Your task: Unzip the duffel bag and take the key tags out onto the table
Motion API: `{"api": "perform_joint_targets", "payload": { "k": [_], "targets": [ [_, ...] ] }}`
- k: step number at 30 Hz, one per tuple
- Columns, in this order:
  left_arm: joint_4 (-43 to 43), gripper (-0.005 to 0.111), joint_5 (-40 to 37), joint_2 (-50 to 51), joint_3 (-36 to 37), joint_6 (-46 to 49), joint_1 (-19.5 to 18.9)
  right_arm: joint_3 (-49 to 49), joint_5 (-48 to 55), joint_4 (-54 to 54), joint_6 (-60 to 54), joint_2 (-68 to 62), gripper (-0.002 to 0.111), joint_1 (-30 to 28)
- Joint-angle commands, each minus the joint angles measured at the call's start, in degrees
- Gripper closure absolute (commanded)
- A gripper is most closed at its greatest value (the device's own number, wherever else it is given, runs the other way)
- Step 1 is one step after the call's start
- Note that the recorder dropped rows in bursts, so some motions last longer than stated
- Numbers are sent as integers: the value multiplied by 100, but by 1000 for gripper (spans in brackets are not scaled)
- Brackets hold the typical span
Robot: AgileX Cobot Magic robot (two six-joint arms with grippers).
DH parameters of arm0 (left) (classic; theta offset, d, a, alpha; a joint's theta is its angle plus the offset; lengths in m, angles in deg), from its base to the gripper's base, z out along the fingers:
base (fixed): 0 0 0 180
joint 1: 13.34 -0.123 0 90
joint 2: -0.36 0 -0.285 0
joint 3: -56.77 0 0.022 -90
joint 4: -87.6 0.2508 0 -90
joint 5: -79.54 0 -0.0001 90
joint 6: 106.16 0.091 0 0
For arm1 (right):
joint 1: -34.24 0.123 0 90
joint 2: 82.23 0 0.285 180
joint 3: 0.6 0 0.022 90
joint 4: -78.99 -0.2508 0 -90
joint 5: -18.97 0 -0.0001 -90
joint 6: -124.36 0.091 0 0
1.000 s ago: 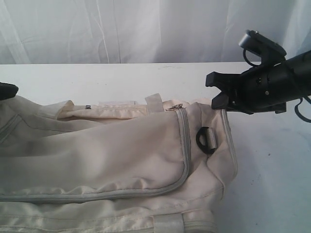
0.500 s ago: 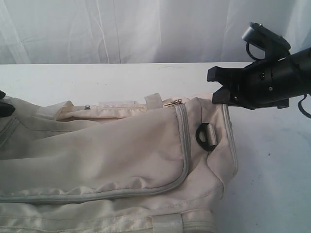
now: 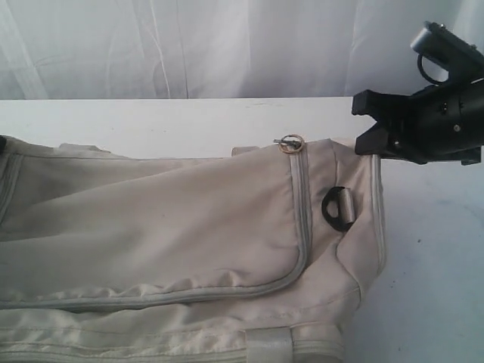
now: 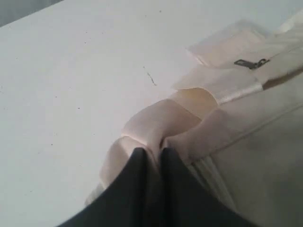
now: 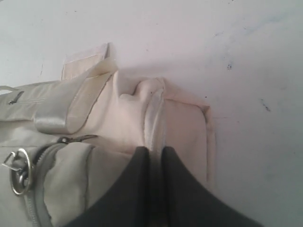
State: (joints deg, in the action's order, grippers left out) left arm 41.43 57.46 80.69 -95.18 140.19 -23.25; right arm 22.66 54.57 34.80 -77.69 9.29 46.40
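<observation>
Pinching the end seam of the large cream fabric duffel bag (image 3: 189,219) with the right claw (image 5: 152,150). Clamping its matte cream fabric fold (image 4: 156,120) with the left claw (image 4: 150,152). Stretched between both claws, lying on the broad white table (image 3: 189,117).

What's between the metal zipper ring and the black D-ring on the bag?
Exterior view: the grey zipper track, then bare cream fabric of the duffel bag.

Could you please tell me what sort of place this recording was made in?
Most likely a robot test bench in a lab or studio: a plain white table, a white curtain hung behind it, and the black right pincer of a robot arm at a cream duffel bag.
</observation>
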Motion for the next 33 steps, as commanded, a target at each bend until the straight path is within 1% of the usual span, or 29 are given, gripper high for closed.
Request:
{"api": "perform_joint_targets", "payload": {
  "k": [1, 5, 13, 15, 18, 21, 24, 26, 33],
  "targets": [
    [-394, 107, 72, -249, -19, -214, -81, 24, -485, 848, 97, 117, 108, -231],
    [-394, 107, -8, -431, -19, -373, -81, 24, -495, 1160, 305, 117, 108, -309],
    [-394, 107, 36, -827, -19, -522, -81, 24, -462, 1315, 317, 117, 108, -318],
    [-394, 107, 195, -931, -19, -573, -95, 35, -448, 1386, 330, 117, 108, -318],
    [-394, 107, 594, -1048, -19, -883, -203, 70, -438, 1743, 695, 117, 108, -318],
    [-394, 107, 752, -1087, -19, -921, -302, 144, -438, 1961, 890, 117, 108, -318],
    [-642, 107, 841, -1087, -19, -921, -363, 138, -408, 1971, 902, 117, 108, -318],
    [-952, 107, 994, -1090, -19, -921, -363, 138, -408, 1971, 902, 117, 108, -318],
    [-1815, 107, 1893, -1171, -19, -921, -363, 138, -409, 1983, 902, 117, 108, -318]
  ]
}}
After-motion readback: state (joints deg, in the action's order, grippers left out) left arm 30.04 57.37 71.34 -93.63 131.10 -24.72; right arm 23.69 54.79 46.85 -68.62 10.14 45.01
